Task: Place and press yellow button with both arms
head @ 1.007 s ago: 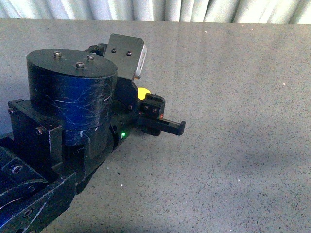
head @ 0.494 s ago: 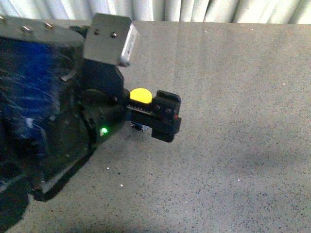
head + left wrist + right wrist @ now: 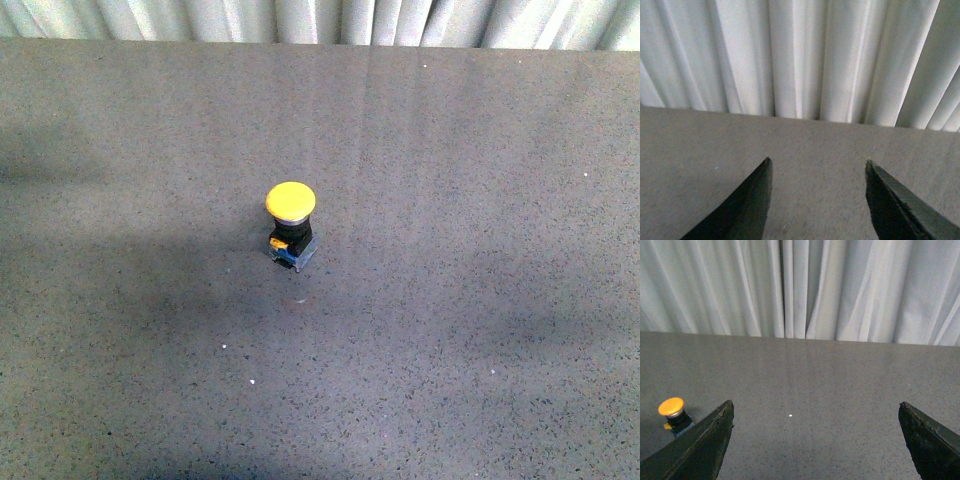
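The bulky black left arm has withdrawn from the front view, baring the small yellow mushroom-head push-button, upright mid-table on the speckled grey tabletop. The left gripper is moderately parted and empty. The right gripper gapes wide and empty.

Front cam looks down on table; wrist cams low, facing curtain, left maybe nearer; front+right share yellow button

The left gripper shows two flat black fingers tapering to narrow tips; one carries fine ribbing along its edge. The right gripper has similar black fingers, matte, with a slightly rough, grainy edge.
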